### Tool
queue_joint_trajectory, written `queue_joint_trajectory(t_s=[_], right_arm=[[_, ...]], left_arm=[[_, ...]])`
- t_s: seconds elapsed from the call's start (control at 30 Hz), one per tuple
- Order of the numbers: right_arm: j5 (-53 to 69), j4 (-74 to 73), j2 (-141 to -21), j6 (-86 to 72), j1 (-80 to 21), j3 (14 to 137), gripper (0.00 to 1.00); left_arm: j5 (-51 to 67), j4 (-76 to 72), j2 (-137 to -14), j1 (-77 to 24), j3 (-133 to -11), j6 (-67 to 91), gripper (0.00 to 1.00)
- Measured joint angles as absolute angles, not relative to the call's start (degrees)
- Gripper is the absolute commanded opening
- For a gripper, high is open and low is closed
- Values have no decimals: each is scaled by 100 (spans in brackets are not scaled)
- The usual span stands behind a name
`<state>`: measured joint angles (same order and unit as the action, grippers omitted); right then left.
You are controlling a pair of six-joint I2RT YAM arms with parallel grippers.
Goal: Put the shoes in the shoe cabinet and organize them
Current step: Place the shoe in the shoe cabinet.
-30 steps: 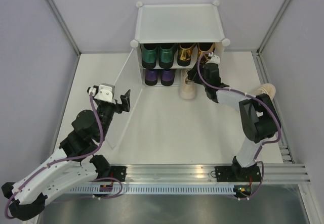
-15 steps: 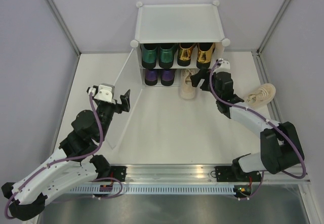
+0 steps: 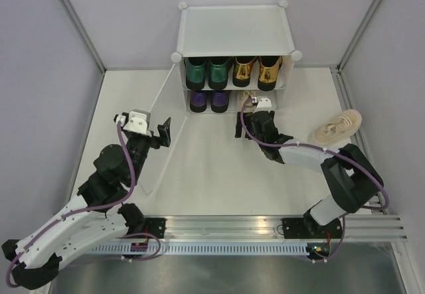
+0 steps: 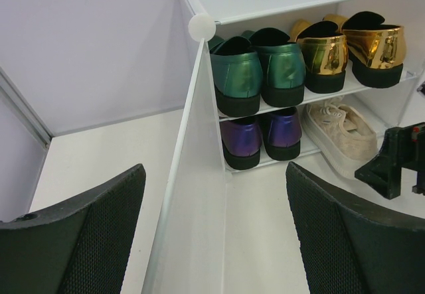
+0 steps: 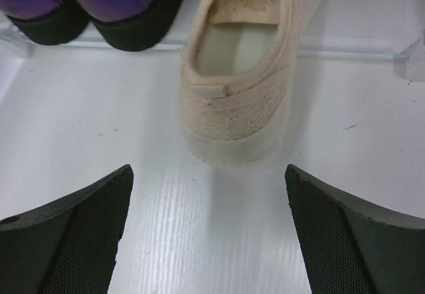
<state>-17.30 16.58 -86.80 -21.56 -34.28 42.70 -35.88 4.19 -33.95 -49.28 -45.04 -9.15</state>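
The white shoe cabinet [image 3: 236,32] stands at the back. Green loafers [image 3: 207,72] and gold loafers [image 3: 257,70] fill its upper tier. Purple shoes [image 3: 208,100] sit lower left. One beige sneaker [image 5: 236,75] lies toe-in at the lower right, heel sticking out. My right gripper [image 5: 209,241] is open and empty just behind that heel, apart from it. The other beige sneaker [image 3: 337,126] lies on the table at the right. My left gripper [image 4: 216,241] is open, its fingers either side of the open door panel [image 4: 196,194], not touching it.
The door panel [image 3: 159,118] stands swung out to the left of the cabinet front. Grey walls close in on both sides. The right arm [image 4: 395,164] shows at the right of the left wrist view.
My right gripper has come away from the cabinet's right side and swung left and down to sit behind the sneaker's heel. The left arm has not moved.
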Motion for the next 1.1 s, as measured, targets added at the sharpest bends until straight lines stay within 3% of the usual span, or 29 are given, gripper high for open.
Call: queue_joint_trajectory(t_s=[0.27,0.5,0.7,1.1], right_arm=[[-2268,1483,-9819,-2117,-3422,4974,95],[-2552,1452,-10202,-2080,-3422,5365,64],[-2600,1406,-10346,-2078,-3378,5564,51],[-2530,1406,-10484,-1920,-3017,5916,45]], left_arm=[[-3586,419,-3395,-4928,-4504,-915,89],[-3586,419,-3395,-4928,-4504,-915,89],[-3581,419,-3380,-4928,-4504,-915,89],[-3568,419,-3374,-4928,-4504,-915,89]])
